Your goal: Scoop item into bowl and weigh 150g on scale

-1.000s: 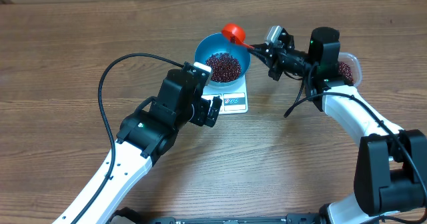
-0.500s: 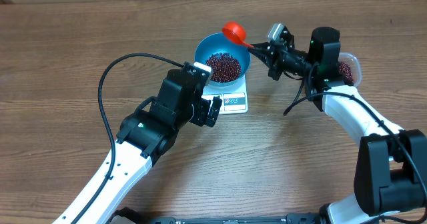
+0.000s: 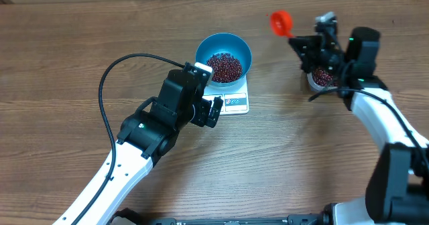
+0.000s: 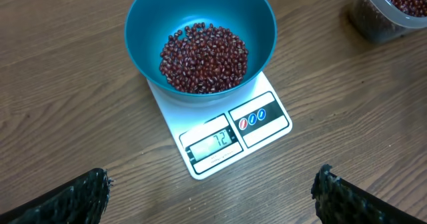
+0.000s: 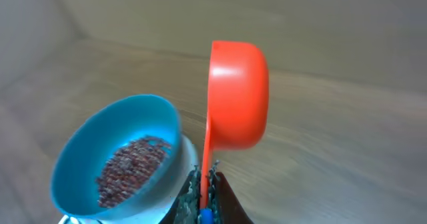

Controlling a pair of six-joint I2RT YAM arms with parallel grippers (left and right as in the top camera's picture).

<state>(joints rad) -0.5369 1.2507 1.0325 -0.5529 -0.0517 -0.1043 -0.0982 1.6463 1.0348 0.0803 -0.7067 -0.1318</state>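
Observation:
The blue bowl (image 3: 242, 49) stands on the white scale (image 3: 234, 103) with a heap of dark red-brown beans (image 3: 224, 66) in it. In the left wrist view the scale (image 4: 263, 134) shows 72 on its display, below the bowl (image 4: 143, 24) and its beans (image 4: 203, 57). My left gripper (image 3: 209, 110) hovers open just in front of the scale, its jaws wide apart (image 4: 212, 194) and empty. My right gripper (image 3: 305, 45) is shut on the handle of the red-orange scoop (image 3: 280, 21), held in the air right of the bowl. In the right wrist view the scoop (image 5: 237, 94) shows only its outside.
A clear plastic tub (image 3: 324, 78) with more beans sits at the right under my right arm, also visible in the left wrist view's top right corner (image 4: 390, 14). The left arm's black cable (image 3: 107, 84) loops over the wooden table left of the scale.
My right arm has swung right with the scoop, away from the bowl's rim toward the tub. The left arm has not moved.

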